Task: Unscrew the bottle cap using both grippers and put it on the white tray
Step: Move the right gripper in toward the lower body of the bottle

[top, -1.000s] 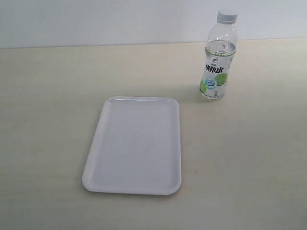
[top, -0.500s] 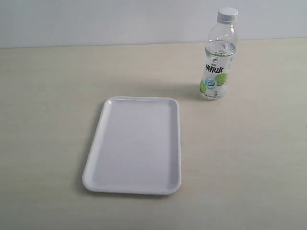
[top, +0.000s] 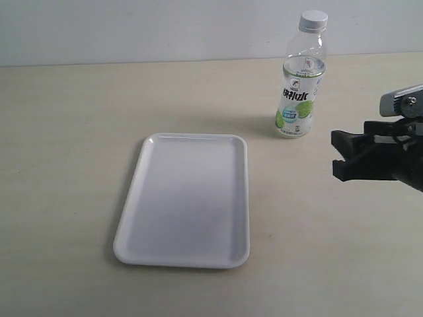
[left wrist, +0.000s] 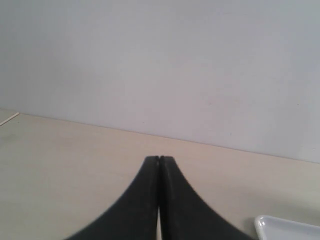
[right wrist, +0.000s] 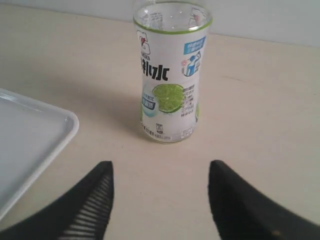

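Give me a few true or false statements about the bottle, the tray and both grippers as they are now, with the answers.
1. The pale grey ribbed screw cap sits on the clear plastic bottle. True.
2. The bottle lies on the glossy white rectangular tray. False: it stands upright on the beige table, apart from the tray.
3. The right gripper is open, facing the bottle. True.
4. The left gripper is open. False: its jaws are pressed together.

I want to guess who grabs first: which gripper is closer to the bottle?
Right. The right gripper faces the bottle, open, not touching. The left gripper, shut, sees no bottle.
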